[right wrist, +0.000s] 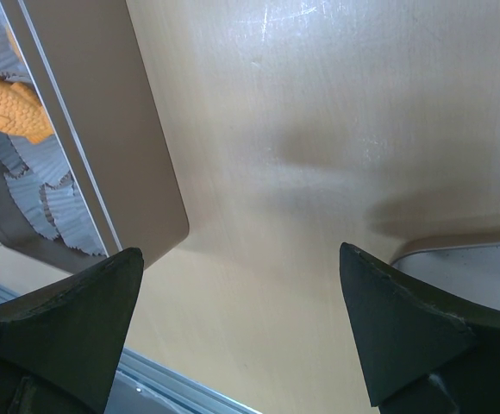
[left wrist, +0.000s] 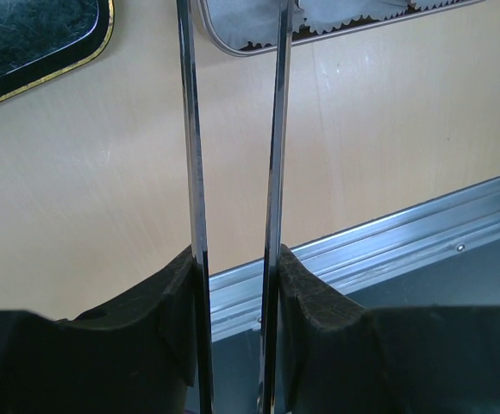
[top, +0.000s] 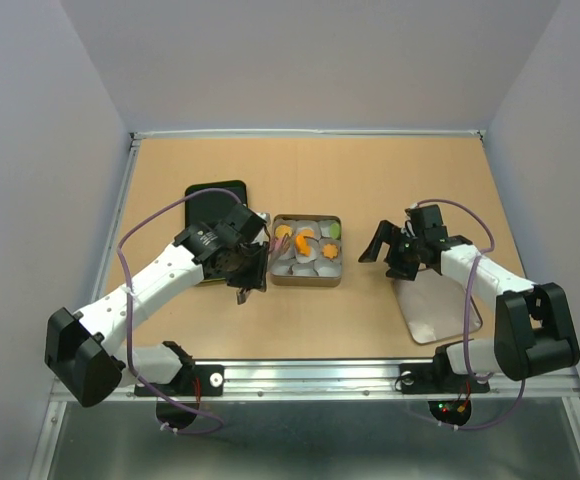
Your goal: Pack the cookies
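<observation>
- Two grippers are in view, and you have them on either side of the tin [top: 307, 279], which stands in the middle of the table [top: 370, 180].
- Your left gripper [top: 247, 276] sits just beside the tin's left wall. Its pads [left wrist: 306, 289] are clamped on the two metal blades of a pair of tongs [left wrist: 194, 172].
- In the left wrist view the blades run up past the tin's rim and out of frame. You cannot tell from any view whether the tips carry anything.
- Your right gripper [right wrist: 241, 285] hangs over bare table to the right of the tin, apart from it. Its fingers [right wrist: 69, 319] are spread wide with nothing between them.
- The cookies [top: 304, 240] lie inside the tin, in white paper cups [top: 300, 266]. From above you can count three orange pieces and one yellow-green piece along the far rows.
- One orange piece shows as a fish shape in the right wrist view.
- The cups in the near row look unfilled from above.
- A black tray [top: 215, 196] with a thin gold rim lies left of the tin, partly under your left arm. Its contents are too dark to make out.
- A grey lid [top: 432, 318] lies flat on the table beneath your right arm, near the front rail.
</observation>
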Controlling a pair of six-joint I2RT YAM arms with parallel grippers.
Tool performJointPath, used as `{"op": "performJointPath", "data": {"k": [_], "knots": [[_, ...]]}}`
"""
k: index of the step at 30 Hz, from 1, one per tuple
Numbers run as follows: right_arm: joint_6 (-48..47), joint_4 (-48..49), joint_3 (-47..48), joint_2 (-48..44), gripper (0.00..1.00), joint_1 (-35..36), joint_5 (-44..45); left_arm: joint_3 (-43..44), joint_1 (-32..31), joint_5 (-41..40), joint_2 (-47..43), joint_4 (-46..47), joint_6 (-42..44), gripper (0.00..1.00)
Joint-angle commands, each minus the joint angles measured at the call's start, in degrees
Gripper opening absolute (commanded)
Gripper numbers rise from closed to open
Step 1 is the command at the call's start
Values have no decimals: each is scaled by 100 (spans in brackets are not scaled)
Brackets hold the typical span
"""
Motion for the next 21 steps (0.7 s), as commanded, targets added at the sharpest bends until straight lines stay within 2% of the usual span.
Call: {"op": "performJointPath", "data": {"k": [1,7,17,20,21], "knots": [[-97,204,44,-156,100,-37,98,60,-67,-181,-50,-36,-57,45],[-114,222,36,-138,100,-37,81,130,-67,-269,-41,-80,-101,55],[-106,239,1,-156,100,-37,72,332,-76,-392,-23,-185,-145,57],[-114,248,1,-173,100,-37,72,683,-76,-462,-50,-308,-172,57],[-114,240,1,-182,100,-37,72,936,-76,-723,-50,-413,-172,57]]}}
